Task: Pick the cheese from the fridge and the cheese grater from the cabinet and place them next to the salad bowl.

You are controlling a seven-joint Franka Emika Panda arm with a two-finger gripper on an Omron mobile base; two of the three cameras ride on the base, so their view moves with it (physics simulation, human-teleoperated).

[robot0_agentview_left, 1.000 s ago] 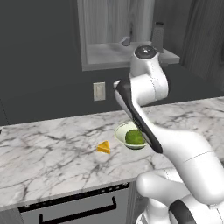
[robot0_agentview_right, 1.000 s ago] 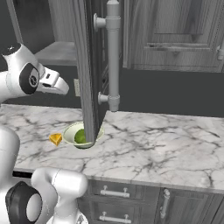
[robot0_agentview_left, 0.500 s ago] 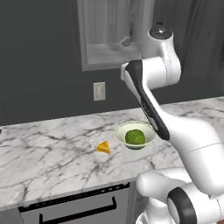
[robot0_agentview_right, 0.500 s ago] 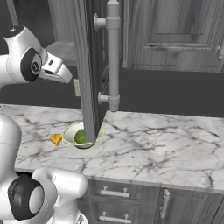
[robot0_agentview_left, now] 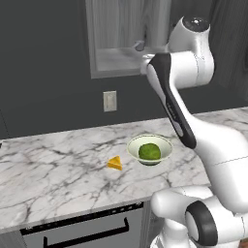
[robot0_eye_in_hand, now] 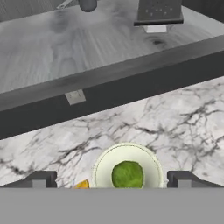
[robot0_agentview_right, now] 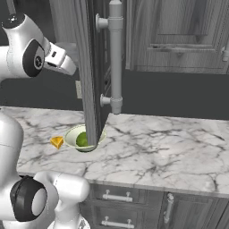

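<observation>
Nearest the base, on the marble counter (robot0_agentview_left: 58, 169), the cheese (robot0_agentview_left: 115, 163) lies just beside the salad bowl (robot0_agentview_left: 149, 148) — a small yellow-orange wedge, apart from the rim, so that half of the task appears complete. The gripper (robot0_eye_in_hand: 112, 178) is raised above the bowl, jaws spread wide and holding nothing; both fingertips (robot0_eye_in_hand: 40, 179) show either side of the bowl in the hand view. Beyond and above, the cabinet (robot0_agentview_left: 114, 58) stands open, its door (robot0_agentview_right: 87, 67) swung out towards the right base camera. On the pale shelf floor at the far side stands the cheese grater (robot0_eye_in_hand: 159, 11), upright; its top is cut off by the frame edge, so the handle cannot be assessed. A small rounded grey object (robot0_eye_in_hand: 87, 5) sits well apart from it on the same shelf. Judgement: the grater is rigid, light and hollow — perforated metal faces likely slick. Best taken across the two narrower faces at mid-height, jaws square to the body, to avoid tipping it.
</observation>
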